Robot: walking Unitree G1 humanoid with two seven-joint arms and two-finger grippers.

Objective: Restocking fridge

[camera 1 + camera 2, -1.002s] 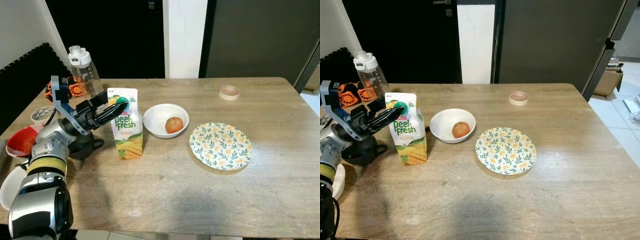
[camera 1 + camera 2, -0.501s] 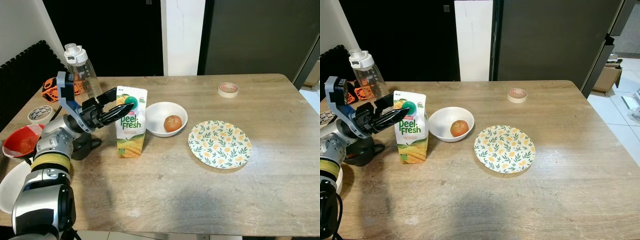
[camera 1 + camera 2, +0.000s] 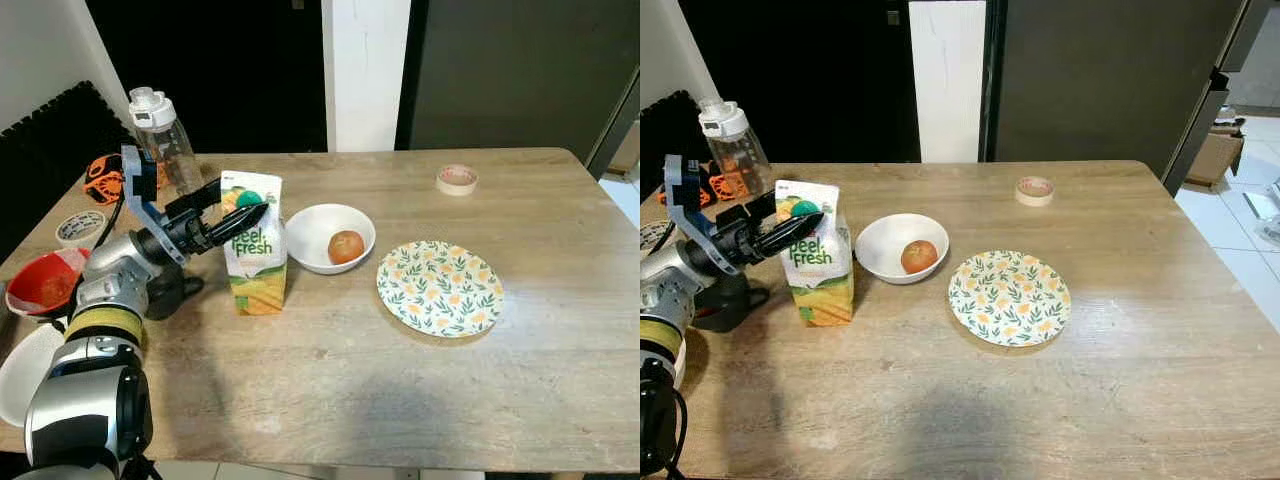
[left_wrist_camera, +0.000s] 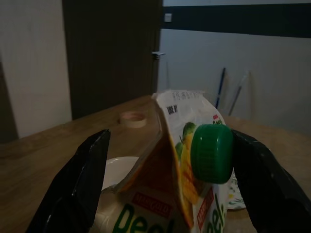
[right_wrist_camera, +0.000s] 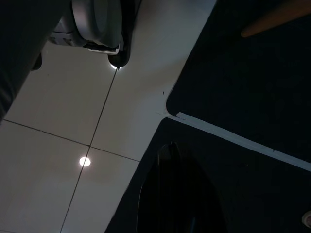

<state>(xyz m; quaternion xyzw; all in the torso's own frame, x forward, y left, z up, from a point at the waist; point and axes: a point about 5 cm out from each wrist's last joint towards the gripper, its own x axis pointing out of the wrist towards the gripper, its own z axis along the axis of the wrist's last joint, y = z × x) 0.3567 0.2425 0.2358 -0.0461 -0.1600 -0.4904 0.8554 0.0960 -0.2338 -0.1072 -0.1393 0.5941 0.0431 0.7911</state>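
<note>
- Juice carton: stood upright on the table, beside the white bowl. I judged it stiff-walled, fairly heavy if full; best pinched below the gable.
- Left gripper: fingers spread wide, flanking the carton's top, not yet clamped.
- Right gripper: state indiscernible to me.

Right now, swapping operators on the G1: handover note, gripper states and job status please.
Left gripper: open, fingers straddling the top of the juice carton, not yet closed on it.
Right gripper: hanging idle, pointing at the floor.
Carton stands upright on the table, beside the white bowl holding a fruit.
Done: the approach.
Left: grasp the carton, carry it to the fridge.
</note>
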